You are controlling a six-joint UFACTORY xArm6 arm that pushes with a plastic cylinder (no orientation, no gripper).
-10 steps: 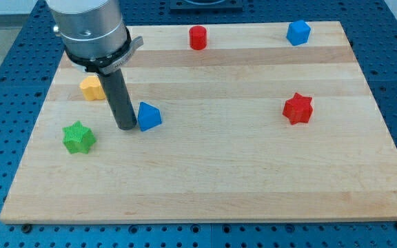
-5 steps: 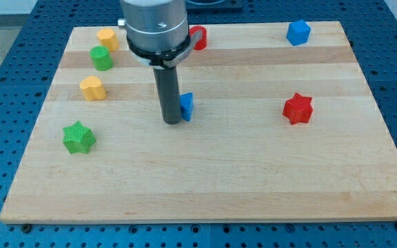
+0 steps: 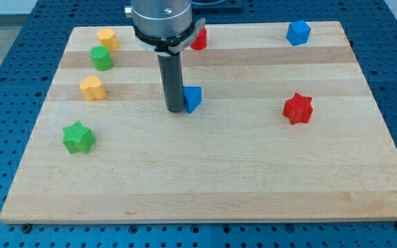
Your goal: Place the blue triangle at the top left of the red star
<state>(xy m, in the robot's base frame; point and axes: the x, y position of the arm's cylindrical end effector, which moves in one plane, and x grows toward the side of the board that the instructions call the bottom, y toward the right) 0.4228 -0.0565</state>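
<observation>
Pale wooden board (image 3: 205, 186) on blue pegboard carries everything. My tip (image 3: 176, 110) touches the small blue plastic triangle (image 3: 193, 98) on its left side, well left of the red plastic star (image 3: 298, 108). It's a plain rod with nothing to open or close. Best push steadily rightward, slightly upward, through the block's centre. The rod hides the triangle's left edge.

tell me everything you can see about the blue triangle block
The small blue triangle block looks like matte plastic, a wedge with its point facing the view's bottom. It lies flat on the pale wooden board, slightly left of centre. My tip stands against its left side, partly hiding it. The red star sits far off to the view's right.
</observation>
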